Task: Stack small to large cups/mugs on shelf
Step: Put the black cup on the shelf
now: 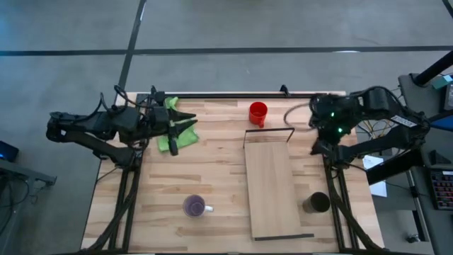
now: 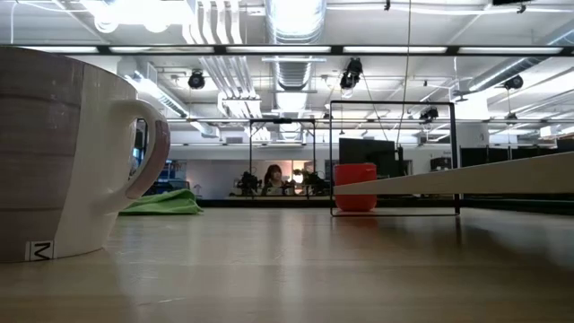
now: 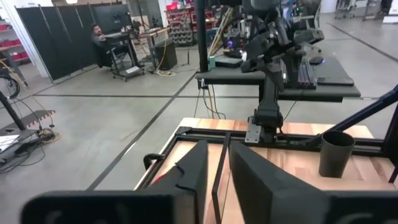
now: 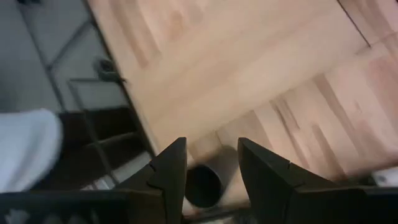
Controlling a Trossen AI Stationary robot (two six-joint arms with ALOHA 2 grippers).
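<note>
The red cup [image 1: 258,113] stands on the table at the far side, just beyond the shelf [image 1: 272,185], a light board with a black wire frame. The purple cup with a pale handle [image 1: 195,207] stands near the front, left of the shelf, and looms large in the low view [image 2: 63,152]. The black cup [image 1: 316,203] stands right of the shelf and also shows in the right wrist view [image 4: 204,185]. My left gripper [image 1: 190,125] is open and empty, above the green cloth [image 1: 170,139]. My right gripper [image 1: 328,146] is open and empty at the table's right edge, raised well above the black cup.
The green cloth lies crumpled at the far left of the table [image 2: 166,202]. A cable loops [image 1: 297,113] in the air from the right arm's wrist. Bare plank tabletop [image 1: 212,166] lies between the cloth, the purple cup and the shelf.
</note>
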